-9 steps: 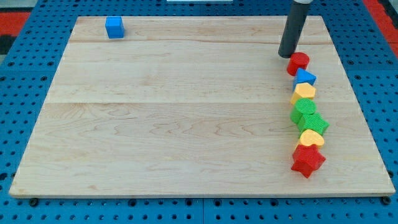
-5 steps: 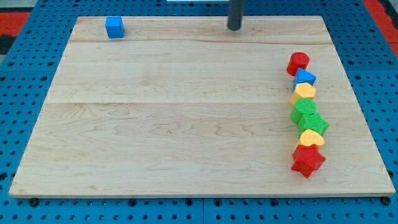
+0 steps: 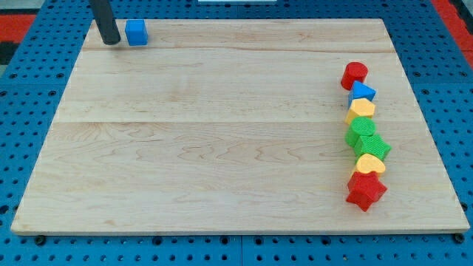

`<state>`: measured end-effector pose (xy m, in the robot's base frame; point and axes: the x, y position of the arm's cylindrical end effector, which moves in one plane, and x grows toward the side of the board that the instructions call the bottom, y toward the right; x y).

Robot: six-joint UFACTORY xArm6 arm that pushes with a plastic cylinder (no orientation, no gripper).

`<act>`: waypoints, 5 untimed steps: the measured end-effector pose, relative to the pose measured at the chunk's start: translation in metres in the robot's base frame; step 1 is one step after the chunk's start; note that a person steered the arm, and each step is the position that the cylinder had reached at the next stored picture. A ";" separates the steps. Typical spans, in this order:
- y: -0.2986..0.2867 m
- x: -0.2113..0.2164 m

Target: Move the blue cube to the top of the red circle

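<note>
The blue cube sits near the board's top left corner. My tip stands just to the cube's left, very close to it or touching it. The red circle is far off at the view's right, at the top of a column of blocks. The cube and the circle are nearly the whole board width apart.
Below the red circle runs a tight column: a blue triangle, a yellow hexagon, two green blocks, a yellow heart and a red star. The wooden board lies on a blue pegboard.
My tip has swept from beside the red circle at the right, along the board's top edge, to the left side of the blue cube. No block has moved.
</note>
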<state>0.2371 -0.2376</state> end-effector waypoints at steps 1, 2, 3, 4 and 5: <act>0.009 -0.015; 0.053 0.001; 0.110 0.007; 0.124 -0.024; 0.141 -0.038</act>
<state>0.1990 -0.0964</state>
